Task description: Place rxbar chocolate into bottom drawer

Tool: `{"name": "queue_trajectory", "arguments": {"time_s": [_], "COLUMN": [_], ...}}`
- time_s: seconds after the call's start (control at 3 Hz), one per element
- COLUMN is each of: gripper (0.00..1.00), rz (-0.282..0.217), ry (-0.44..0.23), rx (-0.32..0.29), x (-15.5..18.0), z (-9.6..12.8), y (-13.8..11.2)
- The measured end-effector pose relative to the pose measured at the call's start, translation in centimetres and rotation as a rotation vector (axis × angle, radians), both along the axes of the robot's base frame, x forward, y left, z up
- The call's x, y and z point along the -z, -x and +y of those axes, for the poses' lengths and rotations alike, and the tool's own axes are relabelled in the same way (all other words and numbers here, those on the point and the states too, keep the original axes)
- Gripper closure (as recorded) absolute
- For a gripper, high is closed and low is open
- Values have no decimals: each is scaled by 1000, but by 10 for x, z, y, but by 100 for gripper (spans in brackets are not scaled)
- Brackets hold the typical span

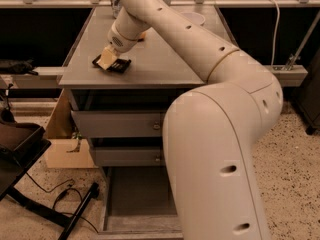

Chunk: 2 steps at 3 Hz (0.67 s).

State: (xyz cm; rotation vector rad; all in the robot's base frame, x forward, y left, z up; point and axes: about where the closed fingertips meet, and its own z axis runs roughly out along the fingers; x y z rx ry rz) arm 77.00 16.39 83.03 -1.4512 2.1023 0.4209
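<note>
The rxbar chocolate (117,65) is a small flat black bar lying on the grey cabinet top (160,59) near its front left. My gripper (106,60) is down on the bar, its pale fingers covering the bar's left end. The bottom drawer (137,194) is pulled out at floor level below the two upper drawers, its grey floor showing; my arm hides its right part.
Two shut upper drawers (117,124) with small knobs sit under the cabinet top. An orange (142,35) is partly hidden behind my wrist, and a pale bowl (192,18) stands further back. A cardboard box (65,144) and a black stand (20,149) are on the left floor.
</note>
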Motion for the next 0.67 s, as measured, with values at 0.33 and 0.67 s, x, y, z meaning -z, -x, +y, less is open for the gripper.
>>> {"name": "queue_trajectory", "arguments": {"time_s": [0.33,0.67], "gripper": [100,100], "rz": [-4,-102], "ry": [-1,-1], "rx": [0,7], "x": [-4,-79], "z": [-2,-48], "y": [2,57]}}
